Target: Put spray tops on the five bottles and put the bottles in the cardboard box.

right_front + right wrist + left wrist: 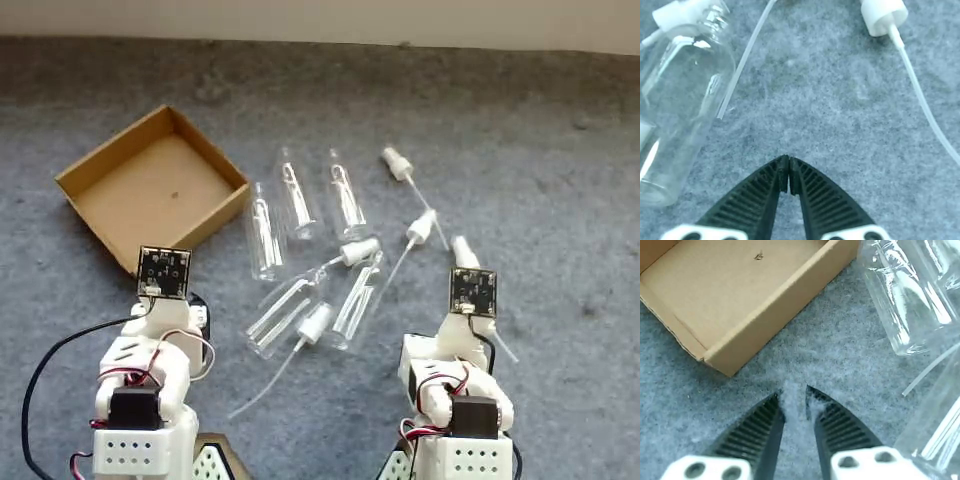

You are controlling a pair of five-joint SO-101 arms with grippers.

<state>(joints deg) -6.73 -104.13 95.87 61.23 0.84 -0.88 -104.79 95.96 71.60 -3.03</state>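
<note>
The open cardboard box (150,190) lies at the back left. Five clear bottles lie on their sides mid-table: three in a back row (262,232) (297,195) (345,195) and two nearer (285,312) (358,295). Loose white spray tops with long tubes lie among and right of them (397,163) (420,228) (315,322). My left gripper (792,395) is slightly open over bare carpet, just short of the box corner (725,362), with a bottle (905,300) to one side. My right gripper (789,165) is shut and empty between a bottle (685,100) and a spray top (883,17).
Grey carpet covers the table. The left arm (150,390) and right arm (455,400) stand at the near edge. A thin dip tube (745,55) lies beside the bottle near the right gripper. Bare carpet stretches at the far right.
</note>
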